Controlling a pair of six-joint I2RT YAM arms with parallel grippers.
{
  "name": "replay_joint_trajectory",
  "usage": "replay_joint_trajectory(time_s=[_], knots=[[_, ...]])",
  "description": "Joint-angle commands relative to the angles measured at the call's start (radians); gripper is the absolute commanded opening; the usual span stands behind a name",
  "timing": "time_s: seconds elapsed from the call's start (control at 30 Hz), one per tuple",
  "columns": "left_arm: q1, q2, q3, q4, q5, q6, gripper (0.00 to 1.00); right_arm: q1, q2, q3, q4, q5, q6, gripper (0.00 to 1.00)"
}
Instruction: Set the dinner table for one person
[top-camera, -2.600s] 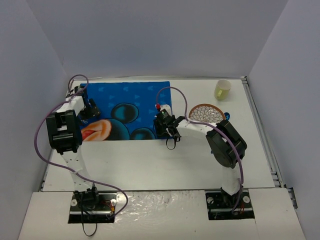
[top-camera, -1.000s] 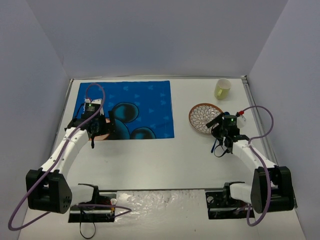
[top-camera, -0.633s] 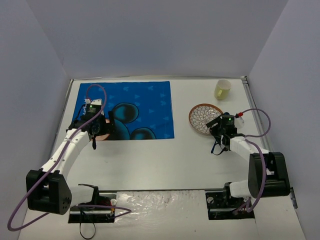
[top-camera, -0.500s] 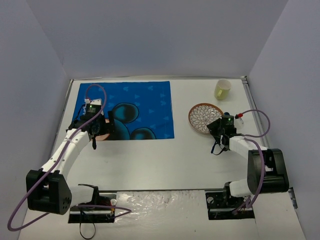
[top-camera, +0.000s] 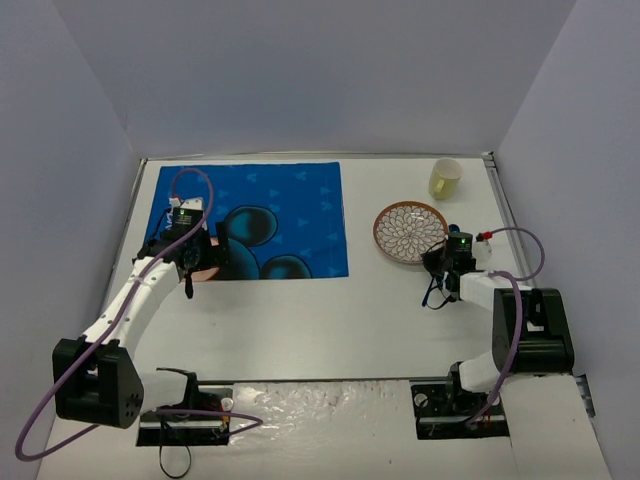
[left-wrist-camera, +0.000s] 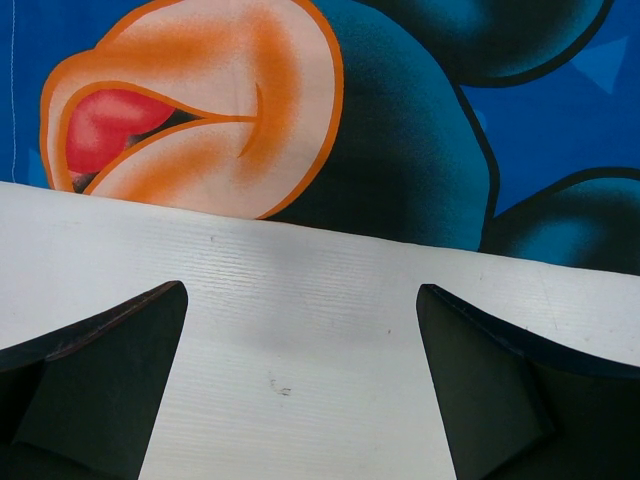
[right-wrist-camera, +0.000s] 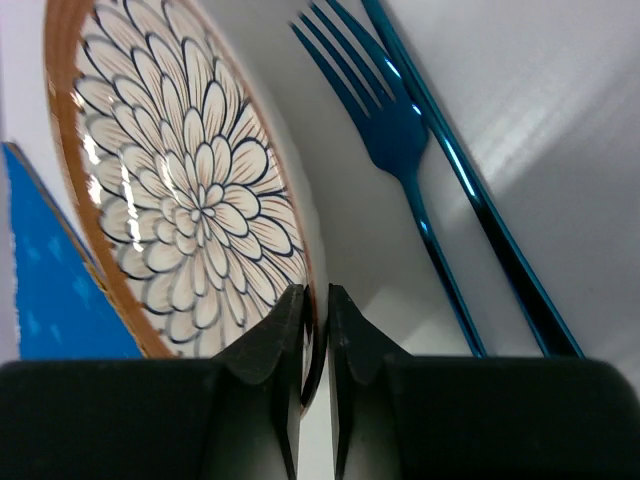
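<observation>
A flower-patterned plate (top-camera: 410, 232) (right-wrist-camera: 190, 200) with an orange-brown rim sits at the right of the white dinner table (top-camera: 320, 320). My right gripper (top-camera: 440, 260) (right-wrist-camera: 315, 296) is shut on the plate's near rim, one finger over it and one under. A blue fork (right-wrist-camera: 385, 130) and a blue spoon (right-wrist-camera: 470, 200) lie on the table beside the plate in the right wrist view. My left gripper (top-camera: 188, 265) (left-wrist-camera: 300, 330) stands open and holds nothing, raised over bare table (left-wrist-camera: 300, 260) at the front edge of the blue placemat (top-camera: 270, 215) (left-wrist-camera: 540, 110).
A pale yellow cup (top-camera: 445, 177) stands at the back right corner, behind the plate. The placemat covers the back left of the table. A metal rim (top-camera: 515, 240) runs along the right edge, close to my right arm.
My right gripper has closed onto the plate's rim and its arm has folded lower toward the table. The plate has shifted slightly left. The left arm has hardly moved.
</observation>
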Motion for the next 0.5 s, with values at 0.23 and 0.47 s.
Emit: replay_joint_trajectory(time_s=[0.23, 0.47], knots=[[-0.005, 0.002, 0.107, -0.029, 0.037, -0.013, 0.97, -0.006, -0.120, 0.072, 0.017, -0.091, -0.098, 0.00], [-0.005, 0.031, 0.243, -0.081, 0.140, -0.053, 0.97, 0.018, -0.156, 0.225, 0.007, -0.246, -0.151, 0.00]])
